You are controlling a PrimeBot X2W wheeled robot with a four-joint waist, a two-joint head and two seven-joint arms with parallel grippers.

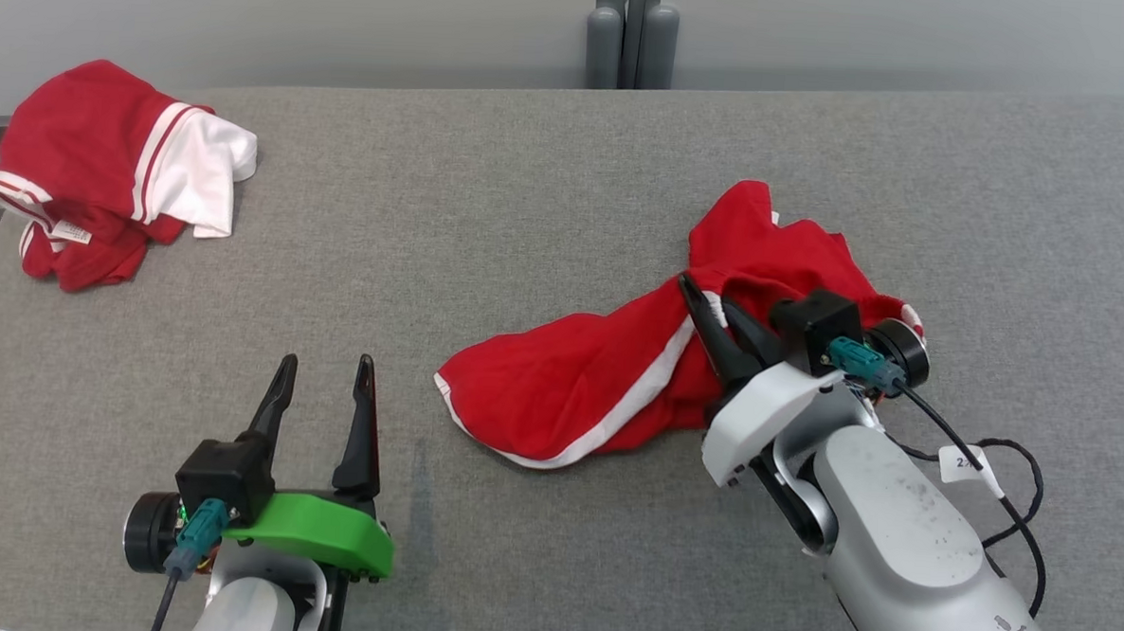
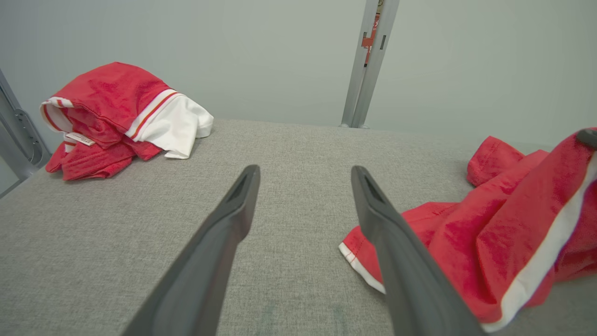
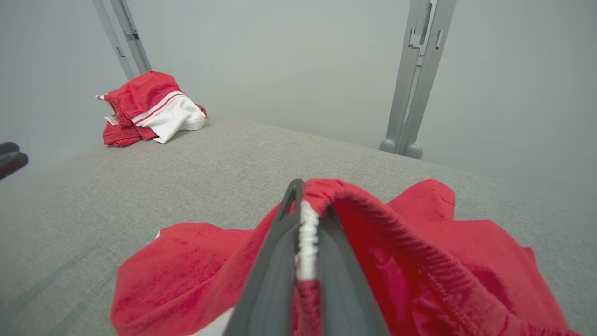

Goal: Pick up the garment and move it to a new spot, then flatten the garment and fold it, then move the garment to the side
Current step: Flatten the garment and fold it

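Note:
A crumpled red garment point(image 1: 607, 374) with white stripes lies right of centre on the grey table point(image 1: 492, 189). My right gripper point(image 1: 705, 307) is shut on the garment's gathered waistband; in the right wrist view the two fingers point(image 3: 275, 266) pinch a white and red fold of the garment point(image 3: 419, 261) between them. My left gripper point(image 1: 324, 373) stands open over bare table at the lower left, apart from the garment. In the left wrist view its fingers point(image 2: 224, 233) point along the table, with the garment point(image 2: 503, 233) to their right.
A second red and white garment point(image 1: 103, 172) sits bunched at the far left corner of the table, seen too in the left wrist view point(image 2: 121, 116) and right wrist view point(image 3: 149, 107). A grey post point(image 1: 631, 34) stands behind the table's far edge.

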